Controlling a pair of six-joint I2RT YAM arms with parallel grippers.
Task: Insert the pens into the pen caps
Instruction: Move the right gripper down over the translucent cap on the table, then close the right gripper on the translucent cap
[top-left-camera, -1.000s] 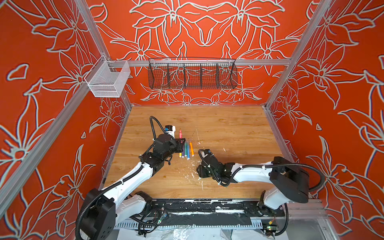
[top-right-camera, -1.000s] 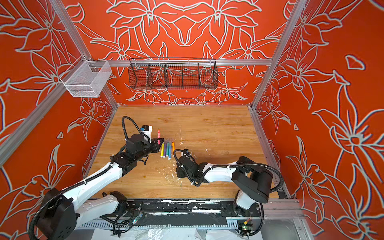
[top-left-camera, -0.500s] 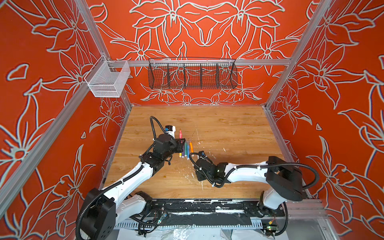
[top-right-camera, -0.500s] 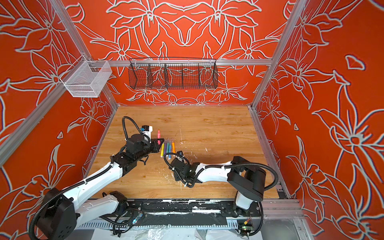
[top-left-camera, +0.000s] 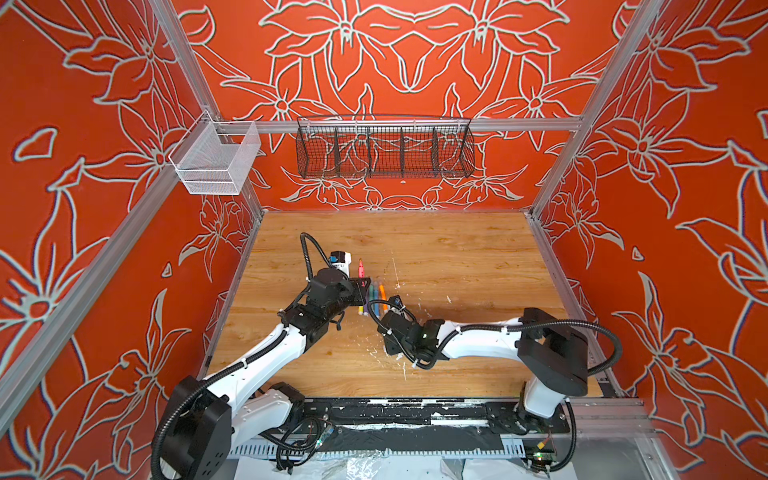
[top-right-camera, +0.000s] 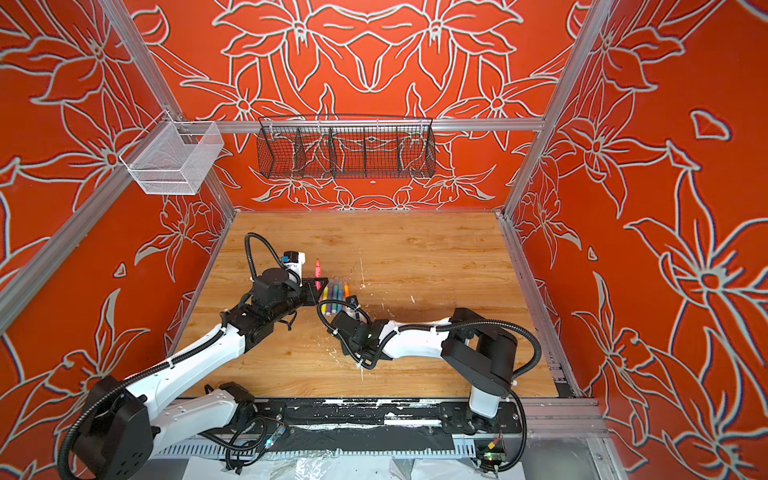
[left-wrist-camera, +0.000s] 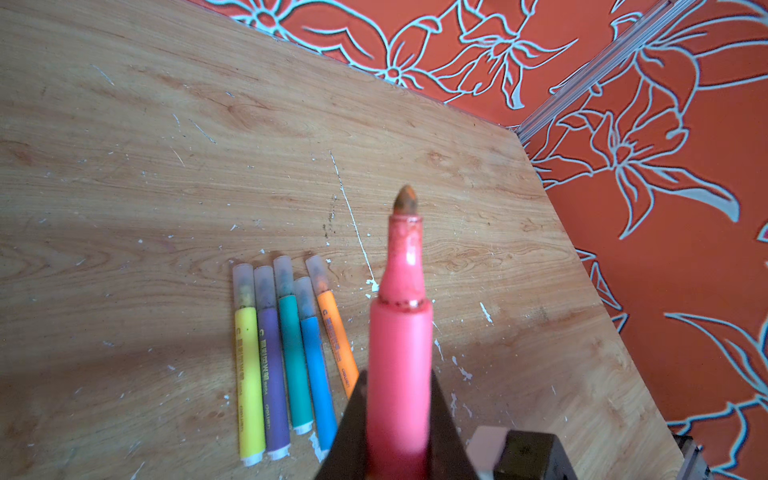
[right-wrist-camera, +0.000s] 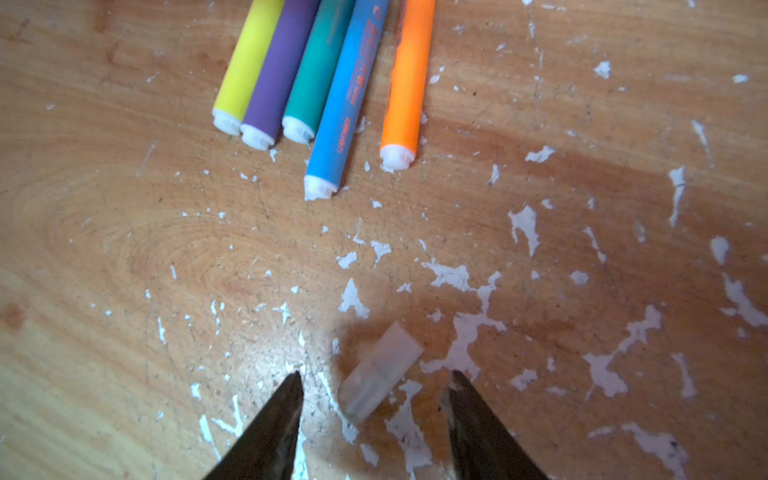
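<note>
Pink-red pen (left-wrist-camera: 399, 353) is the only bare one, clamped in the left gripper (left-wrist-camera: 399, 399) with its tip poking out clear, ready for capping I'd guess. Five pens (left-wrist-camera: 291, 353) lie capped in a row on the table (left-wrist-camera: 124, 124). Right gripper (right-wrist-camera: 376, 374) hangs open, jaws either side of the loose cap (right-wrist-camera: 382, 365), just nearer than the row.

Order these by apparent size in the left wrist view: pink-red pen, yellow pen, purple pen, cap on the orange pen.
1. pink-red pen: largest, though it is nearest the camera, so its true size is unsure.
2. yellow pen and purple pen: alike, not ranked.
3. cap on the orange pen: smallest.
</note>
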